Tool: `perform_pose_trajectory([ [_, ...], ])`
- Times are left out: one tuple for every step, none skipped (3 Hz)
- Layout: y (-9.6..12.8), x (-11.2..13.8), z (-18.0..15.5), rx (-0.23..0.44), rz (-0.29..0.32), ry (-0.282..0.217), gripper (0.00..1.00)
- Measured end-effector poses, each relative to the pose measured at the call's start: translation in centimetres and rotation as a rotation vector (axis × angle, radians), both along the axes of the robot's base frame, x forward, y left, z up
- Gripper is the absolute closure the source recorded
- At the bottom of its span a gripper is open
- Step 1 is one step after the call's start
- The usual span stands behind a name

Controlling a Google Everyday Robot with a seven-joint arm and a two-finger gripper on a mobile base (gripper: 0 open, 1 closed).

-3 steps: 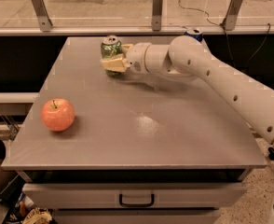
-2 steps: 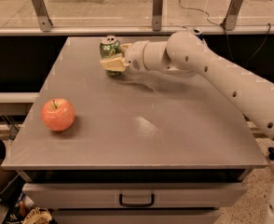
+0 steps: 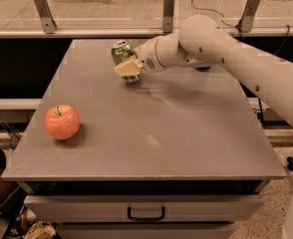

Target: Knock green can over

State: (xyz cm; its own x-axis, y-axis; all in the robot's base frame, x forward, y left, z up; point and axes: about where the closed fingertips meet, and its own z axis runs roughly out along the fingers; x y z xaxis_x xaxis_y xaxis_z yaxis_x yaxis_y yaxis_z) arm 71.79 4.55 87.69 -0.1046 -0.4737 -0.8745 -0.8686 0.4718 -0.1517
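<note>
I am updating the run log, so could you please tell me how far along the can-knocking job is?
Done: the approach. The gripper is right against the green can near the far edge of the table. In hand: the push. The can looks slightly tilted but is not lying down. Left: toppling it onto its side. The apple sits apart, near the front left.

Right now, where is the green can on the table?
In the camera view, the green can is near the table's far edge, about mid-width, with the gripper directly at its right side. The apple sits apart, toward the near left.
</note>
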Motion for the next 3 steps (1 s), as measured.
perform_pose_trajectory([
  [-1.25, -0.41, -0.06, -0.065, -0.023, 0.030, 1.00],
  [-1.97, -0.33, -0.24, -0.149, -0.032, 0.070, 1.00],
  [-1.94, 0.11, -0.79, -0.242, -0.021, 0.125, 1.00],
])
